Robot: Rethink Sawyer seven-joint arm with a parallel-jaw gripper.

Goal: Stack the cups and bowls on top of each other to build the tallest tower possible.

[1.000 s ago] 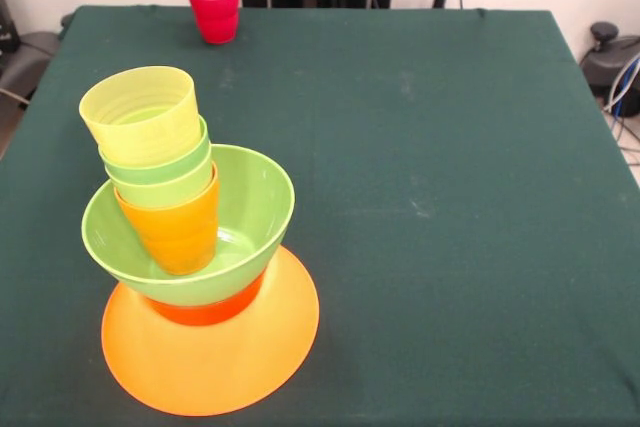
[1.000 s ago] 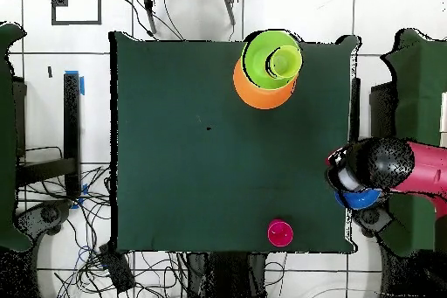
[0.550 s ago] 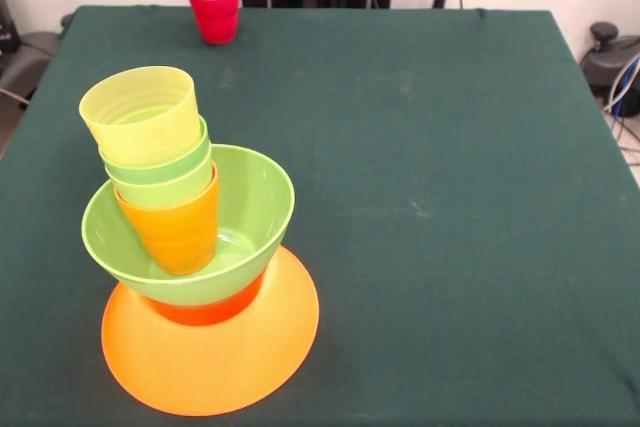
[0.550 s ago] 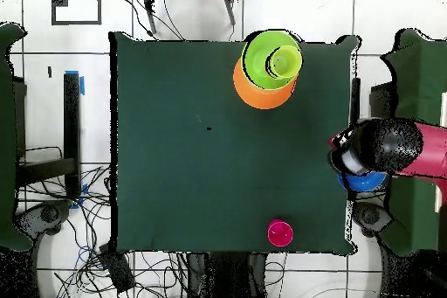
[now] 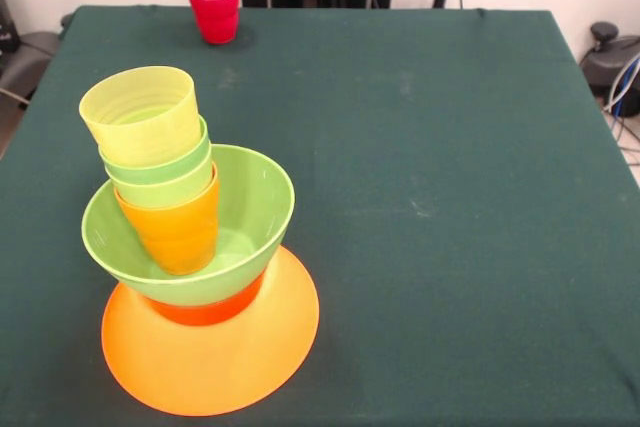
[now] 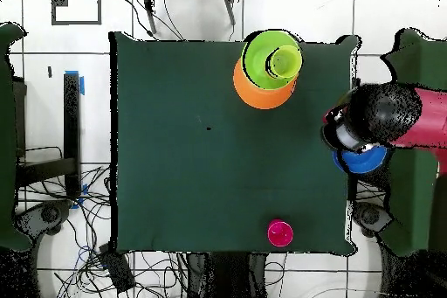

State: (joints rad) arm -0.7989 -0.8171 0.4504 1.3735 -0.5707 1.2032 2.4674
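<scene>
Tower (image 5: 185, 247) at table (image 5: 450, 197) corner: nested cups tilted in lime bowl (image 5: 255, 212) — contact may topple them. Red cup (image 5: 214, 7) far edge. Gripper (image 6: 347, 133) off-table above blue bowl (image 6: 362, 160) — fingers' state cannot be told, bowl apparently carried.

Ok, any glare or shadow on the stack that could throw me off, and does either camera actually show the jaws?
Front view: light is even, soft highlights on the green bowl and yellow cup, only faint shadows on the table, and no arm in frame. Overhead view: the arm hangs over a blue bowl at the table's edge and hides the jaws.
</scene>
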